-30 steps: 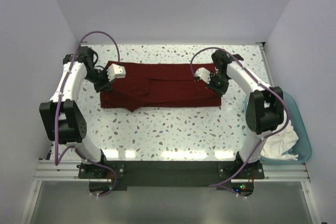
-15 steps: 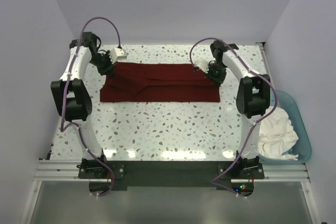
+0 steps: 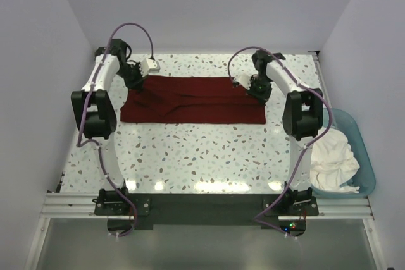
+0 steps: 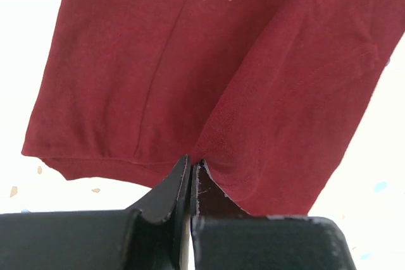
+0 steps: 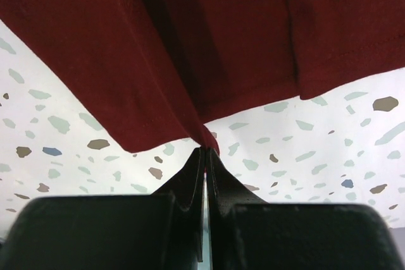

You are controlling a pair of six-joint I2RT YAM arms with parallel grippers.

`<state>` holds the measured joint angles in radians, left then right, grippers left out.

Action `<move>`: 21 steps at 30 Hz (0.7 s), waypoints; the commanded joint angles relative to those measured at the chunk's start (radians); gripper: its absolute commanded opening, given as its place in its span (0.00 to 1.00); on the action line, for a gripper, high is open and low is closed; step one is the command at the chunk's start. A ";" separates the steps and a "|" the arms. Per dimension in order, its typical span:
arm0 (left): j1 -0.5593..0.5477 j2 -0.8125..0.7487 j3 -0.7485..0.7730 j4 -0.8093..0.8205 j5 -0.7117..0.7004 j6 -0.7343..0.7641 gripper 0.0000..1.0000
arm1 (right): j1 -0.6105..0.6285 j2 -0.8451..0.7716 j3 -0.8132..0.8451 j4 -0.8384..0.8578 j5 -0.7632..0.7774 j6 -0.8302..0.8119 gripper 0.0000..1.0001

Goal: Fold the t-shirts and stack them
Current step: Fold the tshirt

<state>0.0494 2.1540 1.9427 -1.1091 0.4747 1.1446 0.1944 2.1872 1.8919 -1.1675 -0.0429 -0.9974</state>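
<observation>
A maroon t-shirt [image 3: 193,100] lies folded into a long band across the far half of the table. My left gripper [image 3: 136,80] is shut on the cloth near its left end; the wrist view shows the cloth [image 4: 209,67] pinched at the fingertips [image 4: 191,162]. At the middle of the right end my right gripper [image 3: 255,85] is shut on the hem, and the fabric [image 5: 190,36] hangs from its tips [image 5: 204,150] over the speckled table. A white t-shirt [image 3: 332,156] lies crumpled in the tub at the right.
The light blue tub [image 3: 366,167] stands at the table's right edge beside the right arm's base. White walls close in the back and both sides. Speckled tabletop [image 3: 202,156] stretches between the shirt and the arm bases.
Both grippers have carried the cloth they hold farther away from the bases. The left gripper has moved a little further right in the last half second.
</observation>
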 commanded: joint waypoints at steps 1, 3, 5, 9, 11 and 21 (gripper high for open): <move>0.003 0.018 0.059 0.023 -0.008 0.007 0.00 | -0.012 0.008 0.030 -0.017 0.020 -0.014 0.00; 0.003 0.029 0.065 0.026 -0.015 0.007 0.00 | -0.012 0.020 0.045 -0.020 0.020 -0.010 0.00; 0.006 0.035 0.067 0.032 -0.030 0.012 0.00 | -0.012 0.028 0.050 -0.017 0.024 -0.012 0.00; 0.006 0.050 0.070 0.052 -0.039 0.014 0.00 | -0.012 0.051 0.061 -0.015 0.029 -0.014 0.00; 0.003 0.058 0.082 0.055 -0.031 0.006 0.00 | -0.012 0.055 0.059 -0.012 0.032 -0.017 0.00; -0.005 0.109 0.139 0.061 -0.044 -0.008 0.00 | -0.019 0.082 0.094 -0.001 0.040 -0.023 0.00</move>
<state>0.0490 2.2559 2.0373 -1.0832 0.4374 1.1439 0.1864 2.2562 1.9327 -1.1652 -0.0345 -1.0039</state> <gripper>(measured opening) 0.022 0.010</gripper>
